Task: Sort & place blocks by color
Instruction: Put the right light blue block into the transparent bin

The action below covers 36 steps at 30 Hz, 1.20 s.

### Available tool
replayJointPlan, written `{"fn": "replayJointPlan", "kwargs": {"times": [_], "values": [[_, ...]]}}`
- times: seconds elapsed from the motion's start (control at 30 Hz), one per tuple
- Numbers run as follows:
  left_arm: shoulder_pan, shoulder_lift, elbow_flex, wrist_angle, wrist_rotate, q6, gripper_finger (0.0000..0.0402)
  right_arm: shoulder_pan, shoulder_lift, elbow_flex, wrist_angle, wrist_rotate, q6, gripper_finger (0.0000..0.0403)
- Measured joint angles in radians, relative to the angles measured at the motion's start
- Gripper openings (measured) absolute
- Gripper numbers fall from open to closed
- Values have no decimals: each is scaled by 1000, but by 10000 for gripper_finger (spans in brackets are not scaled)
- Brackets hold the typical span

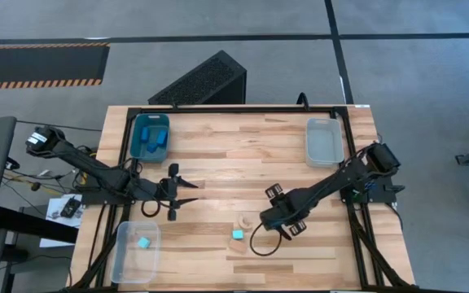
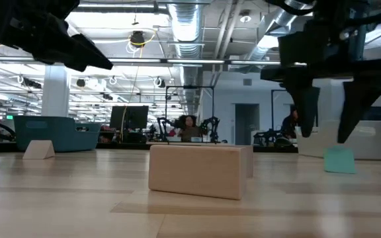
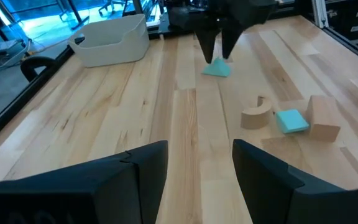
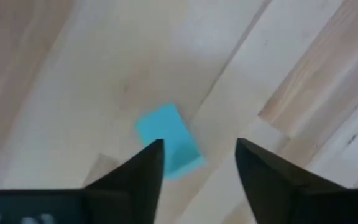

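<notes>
Cyan block (image 4: 166, 140) lies on the counter (image 1: 243, 146) under the right tool (image 4: 199, 163), fingers spread, its near edge hidden behind one finger. Left tool (image 3: 199, 167) spread, hovering well apart from other blocks.

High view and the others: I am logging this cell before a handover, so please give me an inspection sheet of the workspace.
Surface: wooden table.
Job's things: cyan wedge block below the right gripper; cyan block, tan arch block and tan block grouped; cyan block in near clear bin; dark blue blocks in teal bin.
Clutter: nothing seen.
Grippers: left gripper mid-table, jaws open; right gripper, jaws open.
Cables: black loop by the right arm.
Surroundings: dark case behind the table; person far off.
</notes>
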Motion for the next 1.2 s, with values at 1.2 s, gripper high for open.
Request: {"fn": "replayJointPlan", "kwargs": {"times": [1.2], "values": [[0, 0, -23, -134, -159, -211, 171, -9, 183, 100, -109, -68, -69, 266]]}}
